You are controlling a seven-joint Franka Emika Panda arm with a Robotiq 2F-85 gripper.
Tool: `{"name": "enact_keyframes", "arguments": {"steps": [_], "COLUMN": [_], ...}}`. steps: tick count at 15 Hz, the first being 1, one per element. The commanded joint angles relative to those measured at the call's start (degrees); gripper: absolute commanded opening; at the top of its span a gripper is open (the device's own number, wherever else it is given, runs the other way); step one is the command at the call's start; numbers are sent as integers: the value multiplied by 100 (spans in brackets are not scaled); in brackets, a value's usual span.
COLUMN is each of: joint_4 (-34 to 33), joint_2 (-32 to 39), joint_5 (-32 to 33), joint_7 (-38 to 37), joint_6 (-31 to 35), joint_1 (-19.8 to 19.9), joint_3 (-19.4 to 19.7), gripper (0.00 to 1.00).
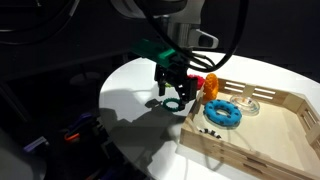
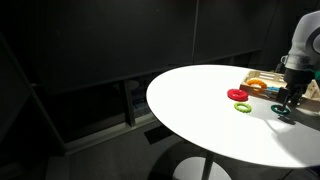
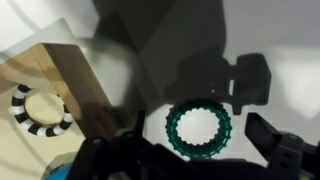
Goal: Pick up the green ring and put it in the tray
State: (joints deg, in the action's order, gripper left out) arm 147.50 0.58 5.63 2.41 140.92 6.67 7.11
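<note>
The green ring lies flat on the white table, dark green with an open centre. My gripper is open just above it, with one finger on each side and neither visibly touching it. In both exterior views the gripper hangs low over the ring. The light-wood tray stands right beside the ring, and its corner shows in the wrist view.
The tray holds a blue ring and a black-and-white striped ring. A red ring and a yellow-green ring lie on the round white table. The table edge is well away from the green ring.
</note>
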Motion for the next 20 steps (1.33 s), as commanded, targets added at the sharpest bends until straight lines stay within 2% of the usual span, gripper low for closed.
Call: {"name": "enact_keyframes", "arguments": {"steps": [1,20], "joint_4": [-65,-448], "joint_2": [109,551], "joint_5": [35,164], "joint_7": [-67,-306], "joint_6": [83,148], "joint_1": [-24,-136], "joint_3": [-42,-64], "gripper": [100,100]}}
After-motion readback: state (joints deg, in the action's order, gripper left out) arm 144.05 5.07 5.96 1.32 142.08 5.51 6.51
